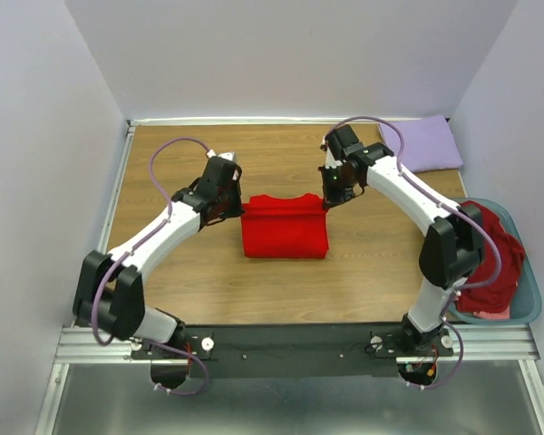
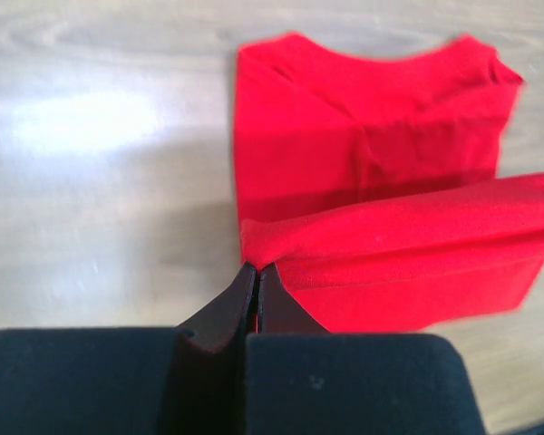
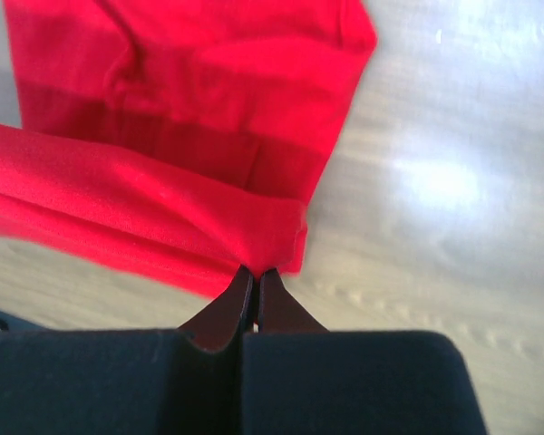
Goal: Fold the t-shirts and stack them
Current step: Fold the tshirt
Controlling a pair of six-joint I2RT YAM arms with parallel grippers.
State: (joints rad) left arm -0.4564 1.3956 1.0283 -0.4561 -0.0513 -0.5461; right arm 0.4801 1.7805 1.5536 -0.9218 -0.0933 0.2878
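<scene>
Over the counter (image 1: 190, 272), left pincer (image 2: 257, 270) and right pincer (image 3: 256, 272) each pinch one end of the red t-shirt (image 1: 284, 234), lifting its fold.

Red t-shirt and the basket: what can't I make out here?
- Top view: the right arm hides part of the basket, so its maroon shirts can't be counted.
- Left wrist view: the lifted fold of the red t-shirt runs off the right edge.
- Right wrist view: that fold runs off the left edge.
</scene>
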